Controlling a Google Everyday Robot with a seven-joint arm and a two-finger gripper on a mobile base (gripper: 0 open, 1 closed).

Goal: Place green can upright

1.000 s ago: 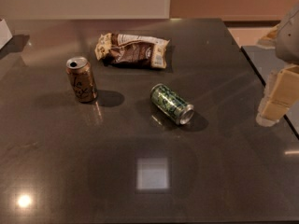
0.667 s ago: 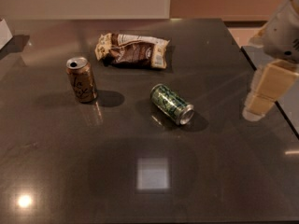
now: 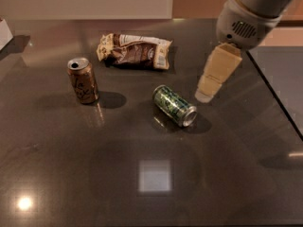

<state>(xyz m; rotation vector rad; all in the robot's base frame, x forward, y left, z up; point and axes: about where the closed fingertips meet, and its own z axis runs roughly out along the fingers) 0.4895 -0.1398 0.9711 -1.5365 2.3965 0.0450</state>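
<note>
The green can (image 3: 174, 105) lies on its side near the middle of the dark table (image 3: 94, 174), its silver end pointing to the front right. My gripper (image 3: 208, 91) hangs from the upper right, its cream fingers pointing down, just right of and slightly behind the can, not touching it. It holds nothing.
A brown-gold can (image 3: 83, 80) stands upright at the left. A crumpled brown and white snack bag (image 3: 135, 51) lies behind the green can. The table's right edge (image 3: 279, 103) runs diagonally close to the arm. A white object (image 3: 4, 32) sits at the far left edge.
My gripper has moved left from the table's right edge toward the green can. The cans and bag have not moved.
</note>
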